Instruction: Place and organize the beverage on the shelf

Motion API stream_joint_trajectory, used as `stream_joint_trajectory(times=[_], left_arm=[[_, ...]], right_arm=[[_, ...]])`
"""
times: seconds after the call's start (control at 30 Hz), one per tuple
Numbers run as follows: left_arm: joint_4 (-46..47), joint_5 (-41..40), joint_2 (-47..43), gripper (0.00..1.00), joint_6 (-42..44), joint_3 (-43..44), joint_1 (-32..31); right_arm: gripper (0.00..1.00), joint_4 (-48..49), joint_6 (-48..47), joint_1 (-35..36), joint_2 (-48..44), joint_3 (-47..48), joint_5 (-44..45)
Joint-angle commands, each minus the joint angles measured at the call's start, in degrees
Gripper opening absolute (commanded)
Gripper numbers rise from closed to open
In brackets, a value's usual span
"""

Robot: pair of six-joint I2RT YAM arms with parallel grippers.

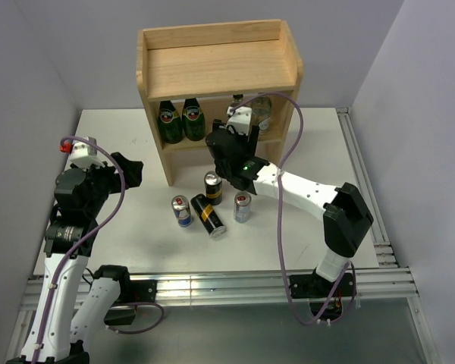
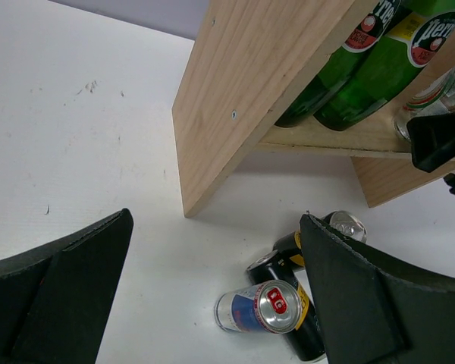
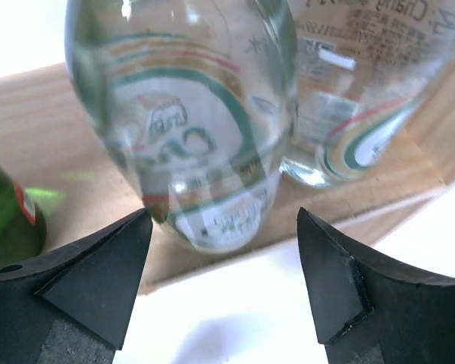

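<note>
Top view: the shelf (image 1: 220, 57) stands at the middle of the counter's (image 1: 121, 136) far edge. Its lower board carries two green bottles (image 1: 182, 120) on the left and the clear bottles (image 1: 262, 110) on the right. The right fingers (image 1: 243, 115) reach into that tier beside the clear bottles. Near the counter's centre stand an upright black-and-gold can (image 1: 213, 187) and two blue-and-silver cans (image 1: 182, 211) (image 1: 243, 206). Between these two lies a tipped black-and-gold can (image 1: 209, 216). The left fingers (image 1: 130, 171) hover near the left edge.

Left wrist view: the left fingers (image 2: 61, 288) are spread wide and released, with nothing between them. The shelf's side panel (image 2: 265, 83) and the cans lie ahead.

Right wrist view: the right fingers (image 3: 83, 280) stand apart, released, flanking the base of the near clear bottle (image 3: 189, 129) without visible contact. A second clear bottle (image 3: 356, 91) stands just beside it on the board.
</note>
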Motion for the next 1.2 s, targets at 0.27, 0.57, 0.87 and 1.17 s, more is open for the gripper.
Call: stream_joint_trajectory(times=[0.27,0.57,0.87,1.17], left_arm=[[2.28,0.63,-0.5,1.0,1.34,-0.12,0.43],[2.2,-0.25,-0.15,0.99,1.16,-0.04,0.51],[-0.17,5.01,-2.97,0.99,-3.84,0.92,-1.42],[-3.25,-4.45,-0.86,0.99,-12.45,-0.21,-15.9]], right_arm=[[0.84,-2.51,3.53,3.01,-3.69,-2.96,3.09],[0.83,-9.27,8.71,7.58,-10.1,-6.91,5.02],[0.83,-26.5,19.33,19.0,-28.35,-12.18,9.77],[0.83,-27.84,20.86,26.04,-46.56,-25.36,-1.29]])
